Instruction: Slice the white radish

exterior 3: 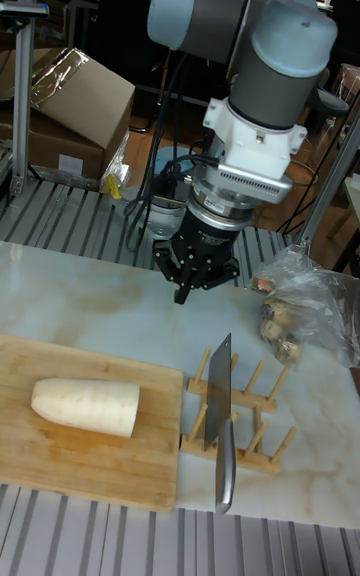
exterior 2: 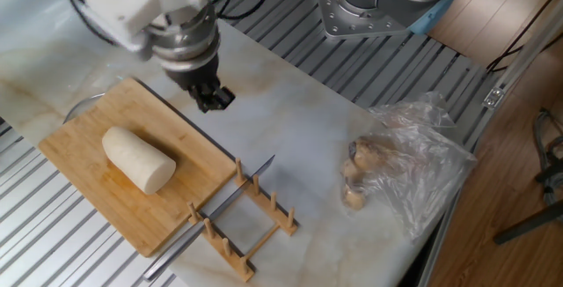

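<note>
Your claw (exterior 2: 211, 99) is hanging empty above the marble table (exterior 2: 290, 102), just past the far edge of the cutting board (exterior 2: 88, 146), and from either view I cannot tell whether the fingers are parted or together (the tips are reading as one dark cluster).

Taking the board as your landmark: the white radish (exterior 2: 138, 158) is lying on its side near the middle of the board, in one piece, blunt cut end pointing toward the rack side. Just beside the board's near corner, the wooden rack (exterior 2: 246, 221) is holding the knife (exterior 2: 215, 208), blade up in the slots and handle sticking out past the rack's front. Well apart from the board, a clear plastic bag (exterior 2: 413, 159) with brownish lumps is sitting near the table's edge.

I judge the radish to be firm, fairly heavy and smooth-skinned, so it is likely to roll or skid under a blade rather than give. You are probably wanting the knife first: take it by the handle (exterior 3: 225, 471), not the blade. When cutting, start at the blunt end and press straight down, since nothing is bracing the radish on the board.
</note>
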You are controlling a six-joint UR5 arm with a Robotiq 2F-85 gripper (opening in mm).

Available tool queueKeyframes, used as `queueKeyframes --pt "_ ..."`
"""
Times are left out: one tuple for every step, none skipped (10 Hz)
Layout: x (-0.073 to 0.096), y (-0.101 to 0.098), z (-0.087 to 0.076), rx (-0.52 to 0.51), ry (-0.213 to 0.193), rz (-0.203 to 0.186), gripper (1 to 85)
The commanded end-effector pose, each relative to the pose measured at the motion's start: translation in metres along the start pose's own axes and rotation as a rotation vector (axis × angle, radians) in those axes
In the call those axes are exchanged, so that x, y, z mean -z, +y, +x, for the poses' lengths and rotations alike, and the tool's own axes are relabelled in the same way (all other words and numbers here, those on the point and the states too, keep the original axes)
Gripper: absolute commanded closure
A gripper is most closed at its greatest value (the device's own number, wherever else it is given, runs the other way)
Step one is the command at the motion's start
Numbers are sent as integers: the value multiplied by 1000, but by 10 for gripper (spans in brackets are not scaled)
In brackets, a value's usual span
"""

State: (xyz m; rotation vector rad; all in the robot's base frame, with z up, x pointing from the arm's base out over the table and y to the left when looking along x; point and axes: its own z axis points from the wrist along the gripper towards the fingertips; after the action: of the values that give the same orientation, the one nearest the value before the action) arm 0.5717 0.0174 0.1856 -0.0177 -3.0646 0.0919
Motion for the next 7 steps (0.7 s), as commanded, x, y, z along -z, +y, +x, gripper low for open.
queueKeyframes --pt "2 11 -34 1 -22 -9 843" --pt "-1 11 -38 1 -31 -7 843" --pt "-2 7 -24 -5 23 6 843" --pt "-1 9 -11 21 73 -4 843" --pt "-1 4 -9 114 81 12 800" --pt "-2 8 -13 155 65 -5 597" --pt "-2 0 -19 156 45 28 587"
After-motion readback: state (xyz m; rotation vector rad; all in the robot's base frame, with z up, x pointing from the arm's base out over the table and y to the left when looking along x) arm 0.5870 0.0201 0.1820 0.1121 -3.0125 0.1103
